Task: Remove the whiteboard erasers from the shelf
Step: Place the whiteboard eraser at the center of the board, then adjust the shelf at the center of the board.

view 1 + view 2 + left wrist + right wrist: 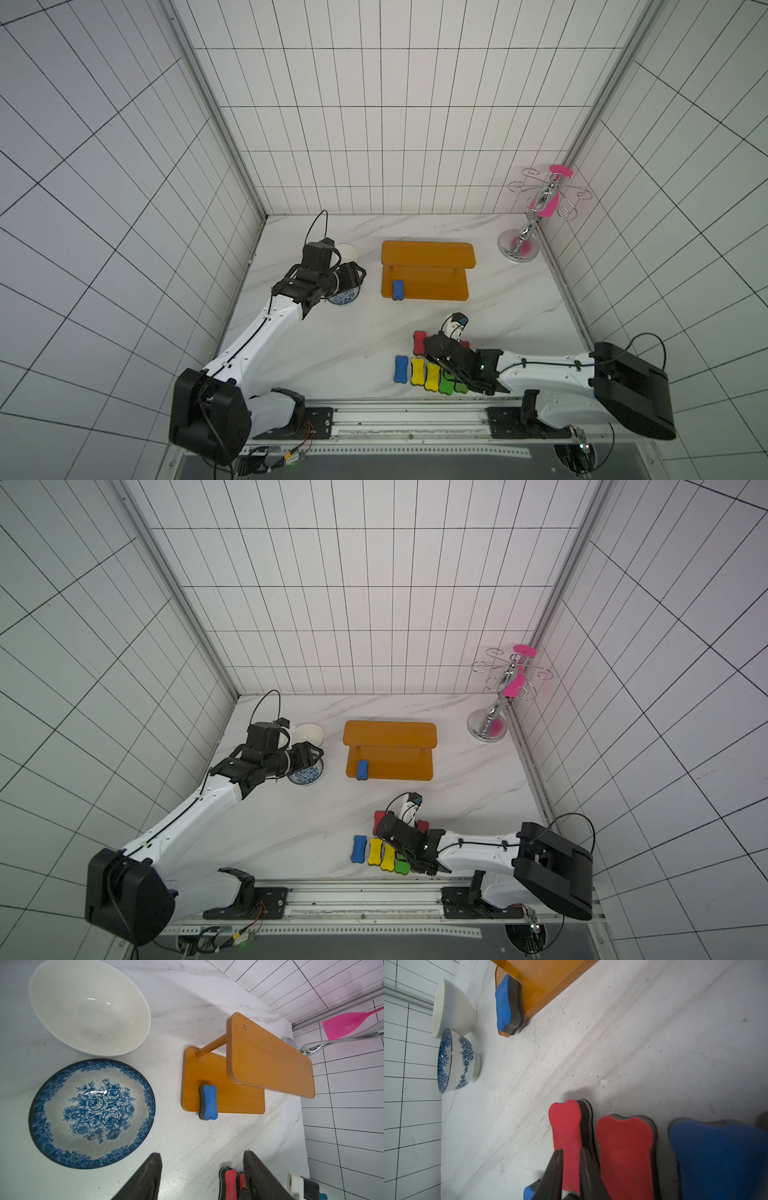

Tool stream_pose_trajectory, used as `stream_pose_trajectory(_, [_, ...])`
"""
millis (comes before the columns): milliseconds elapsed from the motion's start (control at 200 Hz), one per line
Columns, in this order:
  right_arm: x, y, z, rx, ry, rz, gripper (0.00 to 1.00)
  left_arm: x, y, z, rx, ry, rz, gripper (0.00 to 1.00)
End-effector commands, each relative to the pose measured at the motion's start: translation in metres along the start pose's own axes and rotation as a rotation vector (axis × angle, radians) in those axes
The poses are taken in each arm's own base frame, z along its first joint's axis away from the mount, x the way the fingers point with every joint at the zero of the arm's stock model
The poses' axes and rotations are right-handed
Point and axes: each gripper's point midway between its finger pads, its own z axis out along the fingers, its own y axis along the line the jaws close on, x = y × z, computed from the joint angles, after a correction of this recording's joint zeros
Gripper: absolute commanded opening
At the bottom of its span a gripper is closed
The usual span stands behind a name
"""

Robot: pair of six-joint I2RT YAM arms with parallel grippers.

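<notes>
On the shelf [428, 253] one blue eraser [397, 289] overhangs the lower board's edge.

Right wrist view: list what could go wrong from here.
1. The right claw straddles a red bone-shaped foam eraser packed beside a second red eraser; withdrawing may drag or tip either.
2. The blue bone-shaped foam eraser overhangs the lower board's front edge on the orange-brown two-tier wooden shelf; a clumsy approach might knock it off.

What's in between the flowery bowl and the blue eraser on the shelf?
Only bare tabletop, then a strip of the shelf's bottom board. The left wrist view shows it.
</notes>
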Motion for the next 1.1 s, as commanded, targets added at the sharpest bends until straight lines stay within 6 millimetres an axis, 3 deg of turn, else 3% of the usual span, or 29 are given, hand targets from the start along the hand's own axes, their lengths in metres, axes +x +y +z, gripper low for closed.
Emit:
stream_pose_trajectory(0, [-0.023,0.023,-0.006,-0.022,-0.091,-0.101,0.21,-0.003,0.002,0.001,-0.004,-0.011,-0.005,0.66])
stream_pose_trajectory(65, [-0.039,0.047,-0.005,-0.063,-0.151,-0.176,0.22,-0.004,0.002,0.0,-0.001,-0.009,-0.013,0.66])
stream_pose_trajectory(210, [-0.074,0.086,0.017,-0.167,-0.198,-0.218,0.23,-0.002,0.002,-0.005,0.003,-0.008,-0.025,0.66])
stream_pose_trajectory(330, [-0.098,0.099,0.047,-0.214,-0.186,-0.2,0.23,0.004,0.007,-0.003,0.011,-0.005,-0.033,0.66])
stream_pose_trajectory(515, [-0.112,0.096,0.091,-0.234,-0.129,-0.151,0.24,0.007,0.016,0.003,-0.002,0.025,-0.048,0.66])
stream_pose_trajectory(675, [-0.115,0.087,0.114,-0.233,-0.083,-0.123,0.27,0.006,0.019,0.006,0.0,0.034,-0.057,0.66])
stream_pose_trajectory(1094, [-0.142,0.064,0.134,-0.233,-0.036,-0.083,0.29,0.007,0.021,0.008,0.009,0.046,-0.07,0.66])
